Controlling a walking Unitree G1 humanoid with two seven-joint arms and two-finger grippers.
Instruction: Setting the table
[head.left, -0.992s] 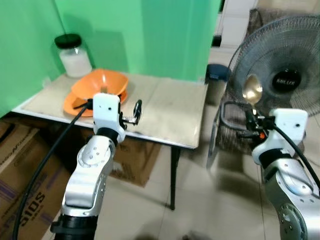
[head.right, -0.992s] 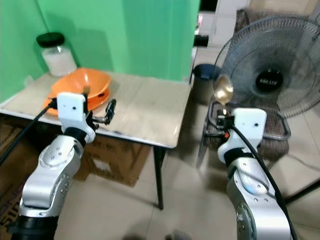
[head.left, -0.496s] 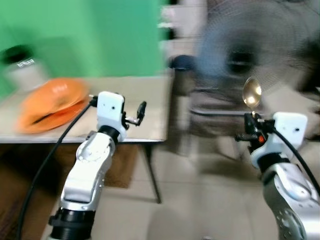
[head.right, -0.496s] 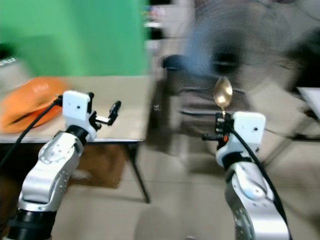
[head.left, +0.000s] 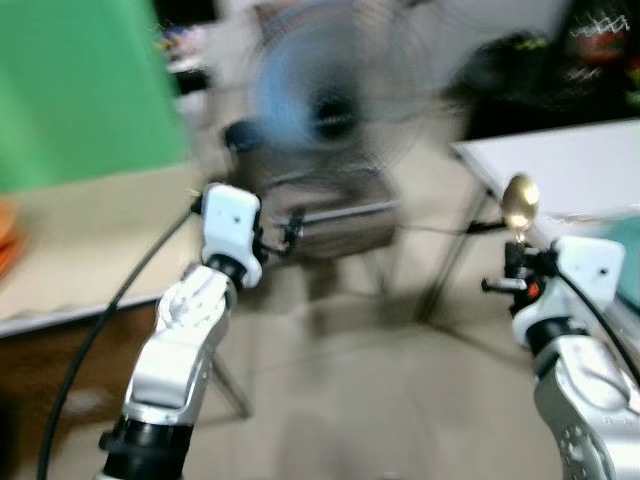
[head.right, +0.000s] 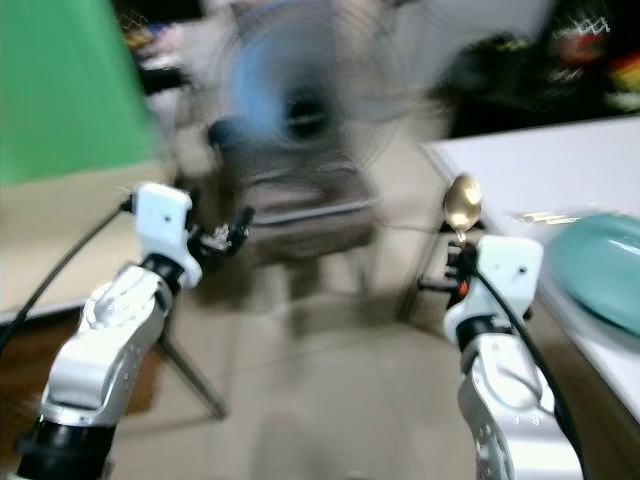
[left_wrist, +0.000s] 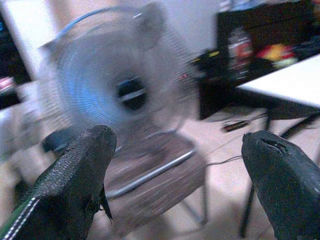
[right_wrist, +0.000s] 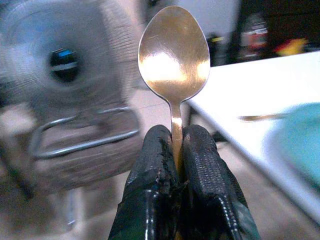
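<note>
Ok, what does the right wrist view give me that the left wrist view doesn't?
Right wrist alone: the right gripper shut on a gold spoon, bowl upward, and a teal plate on the table, with a blurred gold utensil beside it. Left wrist alone: the left gripper open and holding nothing. Both: the blurred standing fan and the white table.

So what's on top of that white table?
On the white table lies a teal plate, cut off by the picture's edge, with a thin blurry utensil beside it. The right gripper holds a spoon.

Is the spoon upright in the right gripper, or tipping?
Upright: the spoon stands bowl-up, its handle pinched between the shut fingers of the right gripper.
</note>
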